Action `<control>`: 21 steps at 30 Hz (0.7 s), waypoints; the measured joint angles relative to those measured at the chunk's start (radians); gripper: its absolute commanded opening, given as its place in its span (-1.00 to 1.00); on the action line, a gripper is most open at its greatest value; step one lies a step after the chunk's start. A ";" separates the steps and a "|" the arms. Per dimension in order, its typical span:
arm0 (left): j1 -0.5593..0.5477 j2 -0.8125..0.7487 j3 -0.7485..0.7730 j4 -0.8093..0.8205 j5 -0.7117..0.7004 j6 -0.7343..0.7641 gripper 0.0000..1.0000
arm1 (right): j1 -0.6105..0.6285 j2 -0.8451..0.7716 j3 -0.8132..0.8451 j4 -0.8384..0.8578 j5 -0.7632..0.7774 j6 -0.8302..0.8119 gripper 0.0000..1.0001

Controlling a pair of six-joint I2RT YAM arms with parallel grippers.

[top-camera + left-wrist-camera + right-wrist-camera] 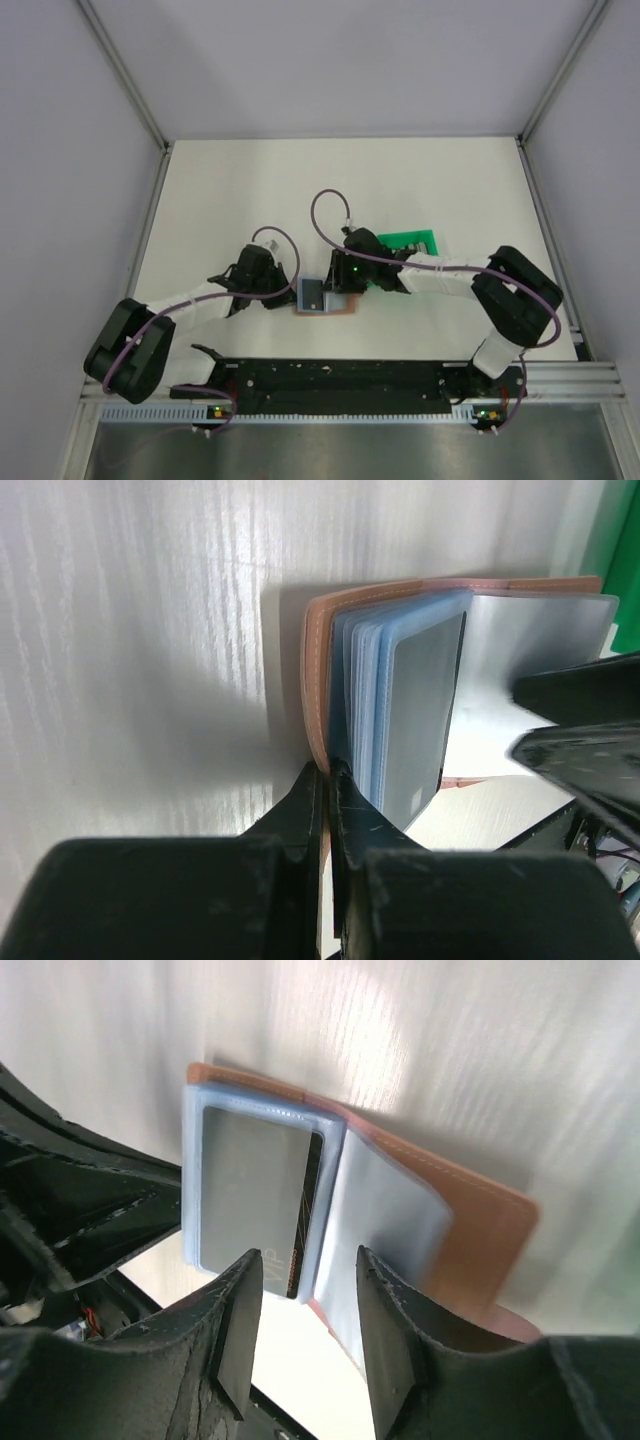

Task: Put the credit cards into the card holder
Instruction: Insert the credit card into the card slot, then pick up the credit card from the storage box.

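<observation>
The tan card holder point(341, 306) stands open on the table between both arms, with its blue plastic sleeves fanned out. A grey-silver credit card point(245, 1195) sits inside the front sleeve, and the thin edge of a black card point(313, 1205) shows just behind it. My left gripper point(330, 768) is shut on the lower edge of the holder's tan cover point(316, 670), holding that flap up. My right gripper point(308, 1260) hovers open just short of the sleeves. The sleeves and white table show between its fingers. In the top view the two grippers point(290, 292) point(336, 283) flank the holder.
A green plastic tray point(412, 241) lies just behind the right gripper, and its edge shows at the right of the left wrist view point(625, 570). White tabletop surrounds the holder. Grey walls close in the back and both sides.
</observation>
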 measured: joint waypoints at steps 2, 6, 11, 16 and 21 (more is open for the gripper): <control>-0.001 -0.014 0.000 -0.027 -0.005 0.005 -1.00 | -0.005 -0.049 0.000 -0.040 0.033 -0.018 -0.03; -0.001 -0.032 0.000 -0.062 -0.012 0.010 -1.00 | -0.031 -0.184 0.000 -0.107 0.098 -0.059 0.06; -0.001 -0.032 0.005 -0.076 -0.011 0.015 -1.00 | -0.120 -0.327 0.000 -0.189 0.175 -0.097 0.17; -0.001 -0.032 0.006 -0.078 -0.011 0.019 -1.00 | -0.252 -0.363 -0.005 -0.249 0.199 -0.129 0.18; -0.001 -0.039 0.006 -0.090 -0.010 0.026 -1.00 | -0.332 -0.324 -0.023 -0.293 0.197 -0.163 0.19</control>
